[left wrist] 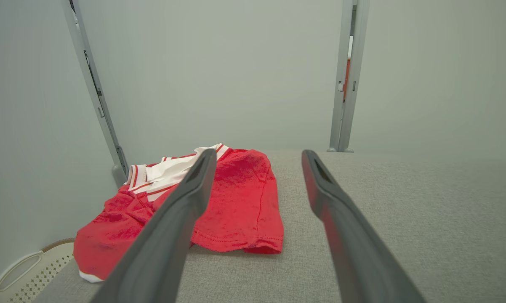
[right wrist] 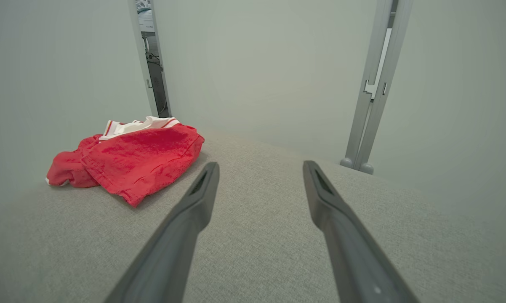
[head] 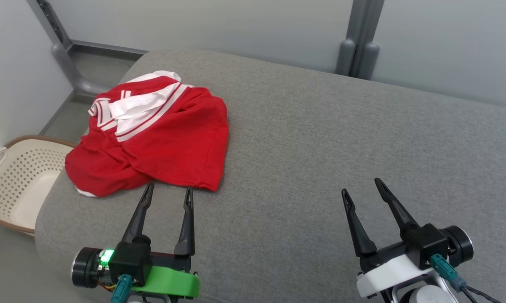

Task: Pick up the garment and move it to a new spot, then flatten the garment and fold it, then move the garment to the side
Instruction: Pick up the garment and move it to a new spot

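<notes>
Red garment with white striped trim lies crumpled in a loose heap on the grey padded surface, at its far-left part, close to the left edge. White collar and banded trim face up at the far side of the heap; a plain red hem runs along the near side.

Left gripper: fingers spread wide, empty, low over the padding, tips just short of the garment's near hem. In the head view the left fingertip looks almost at the cloth; contact cannot be told. In the left wrist view the hem lies ahead, with the left finger overlapping the red cloth in the line of sight.

Right gripper: fingers spread wide, empty, over bare padding, well apart from the garment, which sits off to its left.

Cream perforated basket on the floor beside the surface's left edge, just by the garment's corner. Pale wall panels and a grey metal post behind
</notes>
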Motion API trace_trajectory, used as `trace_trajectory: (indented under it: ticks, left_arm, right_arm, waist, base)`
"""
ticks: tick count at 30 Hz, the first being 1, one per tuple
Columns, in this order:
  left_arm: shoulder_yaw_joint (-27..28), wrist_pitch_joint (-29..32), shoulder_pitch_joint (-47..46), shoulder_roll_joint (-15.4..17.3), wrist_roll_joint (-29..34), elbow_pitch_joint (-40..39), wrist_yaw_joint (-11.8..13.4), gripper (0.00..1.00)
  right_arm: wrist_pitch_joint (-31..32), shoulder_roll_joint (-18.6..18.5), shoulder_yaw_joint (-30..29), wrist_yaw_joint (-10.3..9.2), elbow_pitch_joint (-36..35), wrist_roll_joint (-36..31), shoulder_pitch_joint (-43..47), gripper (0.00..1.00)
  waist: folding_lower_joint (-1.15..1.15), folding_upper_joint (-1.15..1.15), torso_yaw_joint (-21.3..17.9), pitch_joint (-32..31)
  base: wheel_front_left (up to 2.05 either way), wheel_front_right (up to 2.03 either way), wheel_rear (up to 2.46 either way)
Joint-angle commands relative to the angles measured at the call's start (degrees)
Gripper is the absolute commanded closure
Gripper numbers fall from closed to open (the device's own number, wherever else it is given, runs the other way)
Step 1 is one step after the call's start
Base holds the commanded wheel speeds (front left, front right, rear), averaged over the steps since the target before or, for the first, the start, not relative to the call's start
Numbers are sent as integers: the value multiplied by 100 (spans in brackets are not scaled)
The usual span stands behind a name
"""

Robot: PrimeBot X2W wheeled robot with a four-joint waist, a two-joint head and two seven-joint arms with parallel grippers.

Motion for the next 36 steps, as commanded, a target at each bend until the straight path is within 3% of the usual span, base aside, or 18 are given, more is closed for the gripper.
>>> trace_trajectory:
  ticks: [1, 15, 24, 30, 36]
  left_arm:
    - [-11, -3, -20, 4, -61, 6, 37, 0]
    - [-22, -3, 71, 4, -130, -16, 129, 0]
    - [25, -2, -5, 4, -205, -108, 230, 0]
    - [200, -3, -506, 4, -244, -185, 283, 0]
    - [636, 0, -1533, 7, -72, 138, -40, 0]
  right_arm:
    - [-18, -19, 1, -4, -1, -41, -6, 0]
    - [-18, -20, 143, -4, 20, -86, -26, 0]
    - [-18, -90, 229, -4, -26, -147, -126, 0]
    - [-18, -299, 317, -4, -128, -180, -354, 0]
    - [-18, -643, 283, -4, -248, -215, -606, 0]
  waist:
    - [0, 0, 303, 64]
    - [0, 0, 778, 23]
    - [0, 0, 686, 203]
    - [0, 0, 515, 712]
    - [0, 0, 361, 1358]
  base:
    - [0, 0, 0]
    - [0, 0, 0]
    - [0, 0, 0]
    - [0, 0, 0]
    - [0, 0, 0]
